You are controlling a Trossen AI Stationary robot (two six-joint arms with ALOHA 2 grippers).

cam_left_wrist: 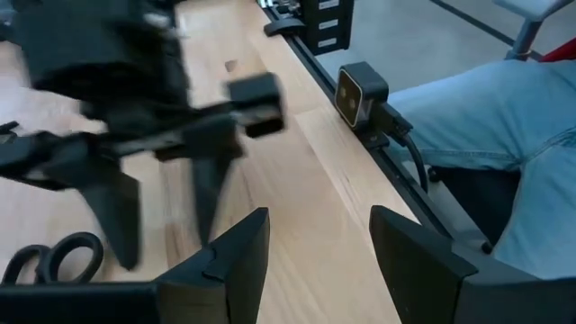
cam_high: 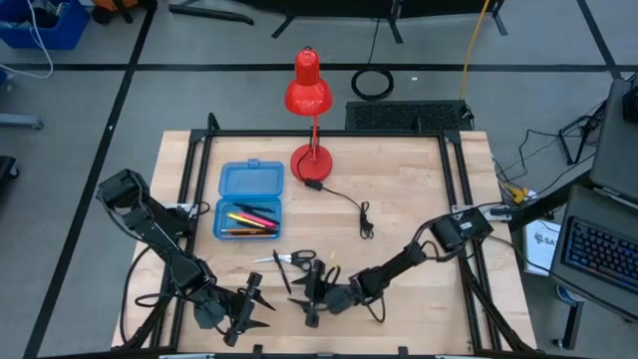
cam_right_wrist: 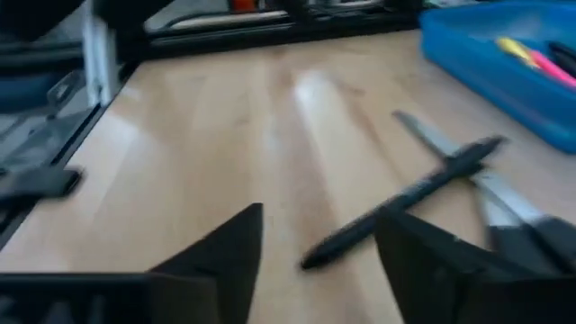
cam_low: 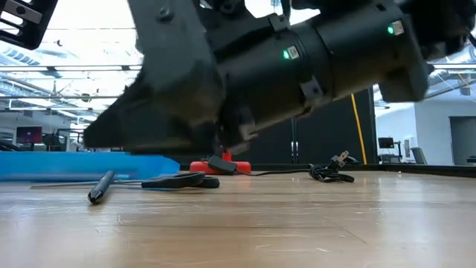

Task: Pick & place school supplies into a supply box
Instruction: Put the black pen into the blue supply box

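The supply box (cam_high: 249, 199) is a blue case that lies open on the table's left half, with pink, yellow and orange pencils (cam_high: 251, 217) inside. Small scissors (cam_high: 291, 257) lie near the table's middle, and a black pen (cam_right_wrist: 405, 202) rests across their blades. My right gripper (cam_right_wrist: 319, 243) stands open, low over the table, and the pen's near end lies between its fingers. I see no touch. My left gripper (cam_left_wrist: 319, 261) waits open at the front left, beside the right gripper (cam_left_wrist: 162, 193). The low view shows the pen (cam_low: 100, 187) and the scissors' handles (cam_low: 182, 179) flat on the wood.
A red desk lamp (cam_high: 309, 100) stands at the far middle, and its black cord (cam_high: 364, 219) trails toward the table's centre. A black frame rail (cam_high: 459, 199) borders the table. A person's leg in jeans (cam_left_wrist: 504, 117) shows beyond the front edge. Bare wood lies to the right.
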